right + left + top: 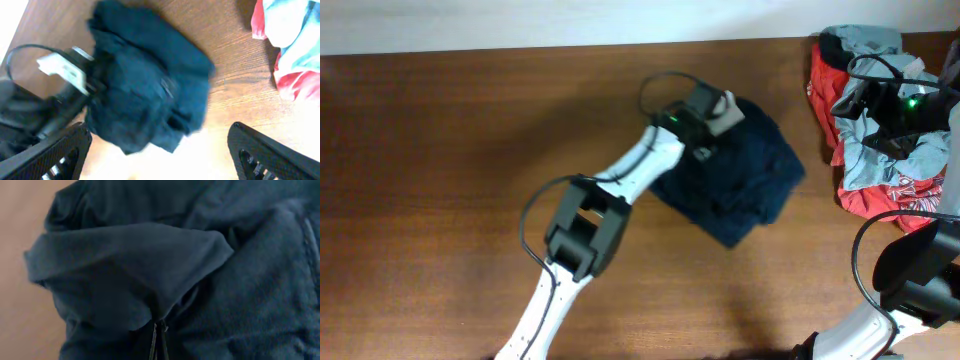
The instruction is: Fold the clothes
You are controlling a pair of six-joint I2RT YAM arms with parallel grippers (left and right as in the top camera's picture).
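Left wrist view shows the left gripper (159,327) pinched shut on a raised fold of the dark blue garment (130,265), crumpled mid-table (440,150). The right gripper (159,137) hangs open, empty. Farther lies the red and grey pile (880,130). The first fold seems in hand; next, drag the whole garment across the table.

Open table (440,180) left of navy garment (752,190); clothes pile (862,155) at right edge.
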